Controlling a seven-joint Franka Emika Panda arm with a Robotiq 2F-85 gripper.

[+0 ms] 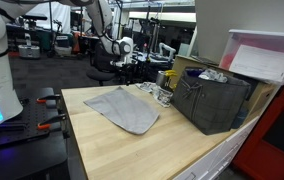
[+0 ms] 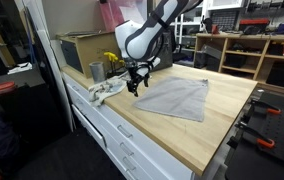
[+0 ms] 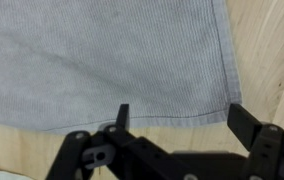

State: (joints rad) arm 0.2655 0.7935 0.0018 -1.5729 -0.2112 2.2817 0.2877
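Arm: in an exterior view it bends down from above, with the wrist pointing straight down over the counter [image 2: 217,135].
Hand [image 2: 134,84]: open and holding nothing, hanging low over the left end of the grey cloth [image 2: 178,98]. It does not touch the cloth.
Fingers [image 3: 122,116]: in the wrist view they are spread wide, with the cloth's hemmed edge running across the gap between them.
Cloth: it lies flat and spread out mid-counter, with a corner [image 3: 227,104] close to one finger.
Edges: the cloth stops short of the counter's near edge, and a strip of bare wood shows on every side of it.
Open room: there is broad bare wood right of the cloth and toward the near edge.
Crowded side: a crumpled white rag [image 2: 106,91] and a metal can [image 2: 96,71] sit just left of the hand, with a cardboard box [image 2: 82,48] farther back.
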